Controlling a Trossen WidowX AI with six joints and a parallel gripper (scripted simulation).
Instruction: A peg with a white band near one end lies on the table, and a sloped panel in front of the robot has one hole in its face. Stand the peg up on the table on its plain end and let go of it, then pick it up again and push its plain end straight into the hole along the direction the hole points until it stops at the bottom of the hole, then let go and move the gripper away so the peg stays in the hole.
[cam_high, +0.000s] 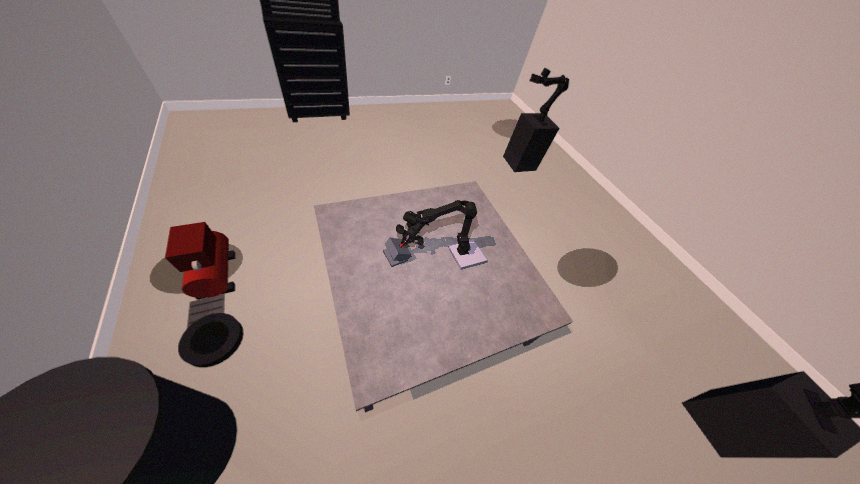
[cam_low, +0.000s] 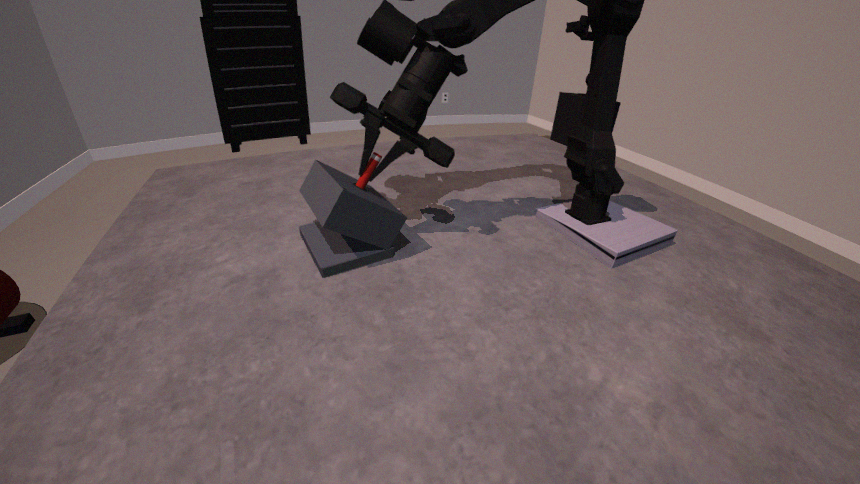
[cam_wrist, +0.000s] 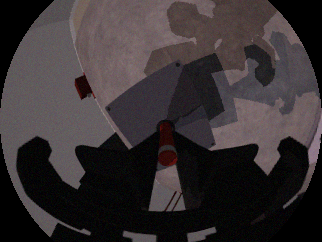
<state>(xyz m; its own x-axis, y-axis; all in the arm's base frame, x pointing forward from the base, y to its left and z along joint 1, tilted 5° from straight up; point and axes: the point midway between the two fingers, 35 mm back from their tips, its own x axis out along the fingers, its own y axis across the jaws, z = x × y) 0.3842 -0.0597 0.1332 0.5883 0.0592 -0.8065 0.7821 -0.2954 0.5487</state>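
Observation:
The red peg stands tilted in the hole of the sloped grey panel, lined up with the direction the hole points. Its lower, plain end is hidden inside. Its white-banded end sticks up and out, with the band showing in the exterior view and the wrist view. My gripper is shut on the peg, with the fingertips close to the panel's face. The depth of the hidden end cannot be told.
The panel's flat grey base rests on the table. The arm's pale base plate is to the right of the panel in the top and exterior views. Shadows of the arm fall between them.

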